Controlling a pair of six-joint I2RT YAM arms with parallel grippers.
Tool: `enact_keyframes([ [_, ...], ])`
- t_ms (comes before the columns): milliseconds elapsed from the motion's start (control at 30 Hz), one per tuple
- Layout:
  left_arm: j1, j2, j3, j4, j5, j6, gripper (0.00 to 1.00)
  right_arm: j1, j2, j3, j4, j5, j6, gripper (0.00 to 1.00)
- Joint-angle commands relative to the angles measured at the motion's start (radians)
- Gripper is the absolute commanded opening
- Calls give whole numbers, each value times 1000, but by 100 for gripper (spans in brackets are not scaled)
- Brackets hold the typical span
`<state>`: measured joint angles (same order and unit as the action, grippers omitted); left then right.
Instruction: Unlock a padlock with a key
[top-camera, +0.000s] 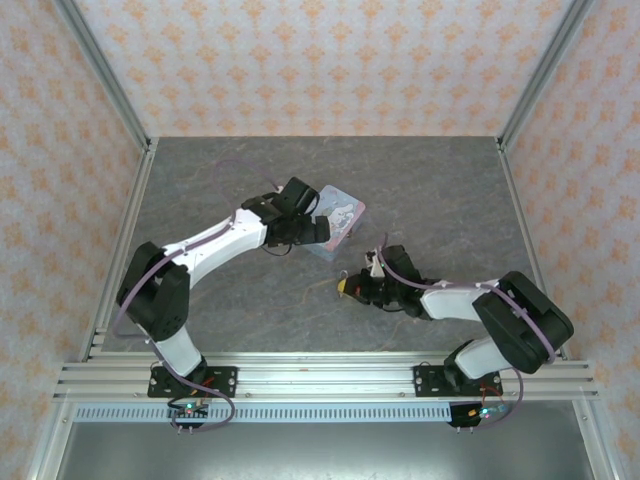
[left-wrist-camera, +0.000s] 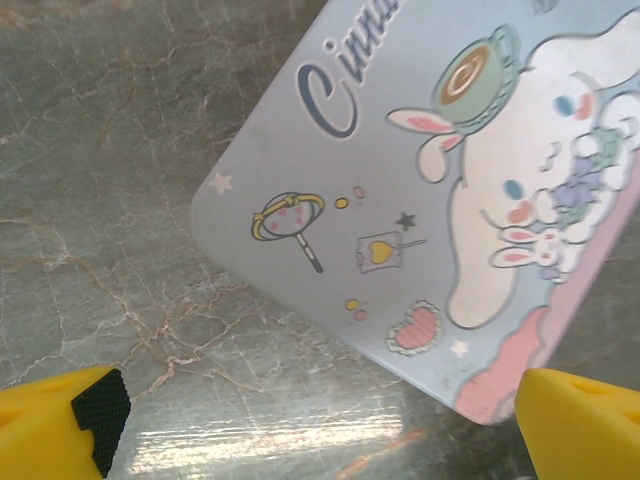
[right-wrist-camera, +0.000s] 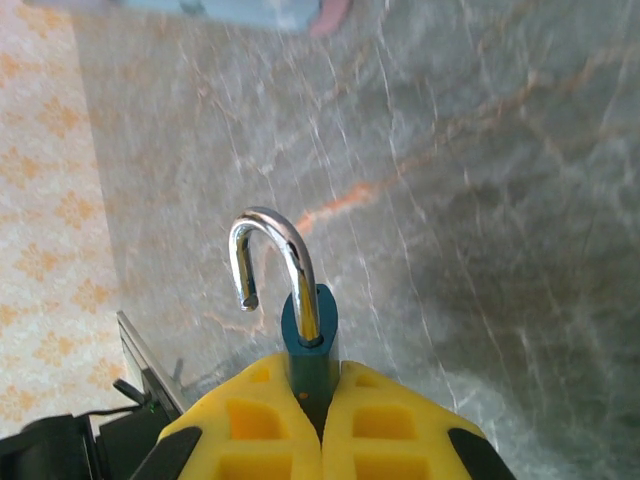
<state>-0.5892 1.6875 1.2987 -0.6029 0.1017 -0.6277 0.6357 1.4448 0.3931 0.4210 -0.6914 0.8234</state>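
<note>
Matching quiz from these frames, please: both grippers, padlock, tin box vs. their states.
Things:
1. padlock
2. left gripper
3. right gripper
4. tin box

States:
A. open, over the box's corner
B. shut on the lock's teal body
C. lying flat on the table
D. shackle sprung, one end free

Pairs: 1-D, 2-A, 3-B, 4-C
</note>
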Motion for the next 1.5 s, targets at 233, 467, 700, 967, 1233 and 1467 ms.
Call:
enact_keyframes([
  [233,5,-110,-3,-52,12,-23,100,96,55,-4,69,-21,33,0],
  [467,5,-133,-5,-66,5,-26,100,122,90,-18,37,-21,26,5],
  [700,8,-140,-15,-72,-2,-24,100,122,12,-26,-43,18,4,43],
  [967,29,-146,9,-93,-1,-15,100,81,-213,-16,-305,47,-81,76],
  [1233,71,-217,14,-116,-97,0,100,-54,-449,85,-596,103,-191,99],
  [1467,91,-358,-59,-60,-348,55,100,-229,-503,252,-809,335,-287,99],
])
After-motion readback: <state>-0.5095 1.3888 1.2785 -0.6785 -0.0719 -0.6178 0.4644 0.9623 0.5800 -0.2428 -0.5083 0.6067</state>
